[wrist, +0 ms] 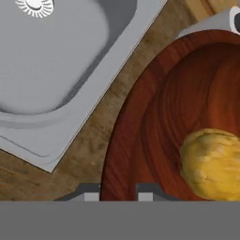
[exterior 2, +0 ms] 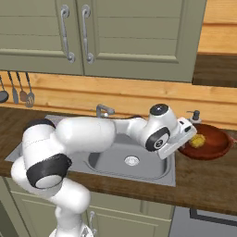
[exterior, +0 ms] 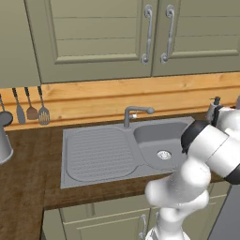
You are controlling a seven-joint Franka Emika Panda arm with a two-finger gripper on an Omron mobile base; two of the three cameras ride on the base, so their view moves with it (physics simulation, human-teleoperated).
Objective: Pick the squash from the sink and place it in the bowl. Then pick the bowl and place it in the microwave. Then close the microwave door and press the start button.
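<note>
Since the squash [wrist: 211, 164] already lies inside the bowl [wrist: 154, 117], the first step of the task looks done and the step in hand seems to be taking hold of the bowl. In the hand view the squash sits low in the bowl at about 4 o'clock, and the two dark fingertips [wrist: 145, 191] straddle the bowl's near rim at 6 o'clock; the jaws stand narrowly apart with that rim between them, though I cannot tell whether they are really pinching it or only set around it. In the right base view the gripper [exterior 2: 181, 139] hangs at the bowl's 9 o'clock edge, the bowl resting on the wooden bench [exterior 2: 203, 176] just beside the sink [exterior 2: 157, 178], at the sink's 3 o'clock. My judgement is that the next move calls for a firm nip on the rim, then a level lift so that the squash does not roll out, and a carry to the microwave. By count: one squash, one bowl, one sink with one basin, one drain ring [exterior: 164, 154] and one faucet [exterior: 136, 114], one soap dispenser [exterior 2: 195, 116] behind the bowl, four utensils [exterior: 31, 108] hanging on the wall at 10 o'clock of the sink, and two handled cabinet doors [exterior: 101, 35] above.
</note>
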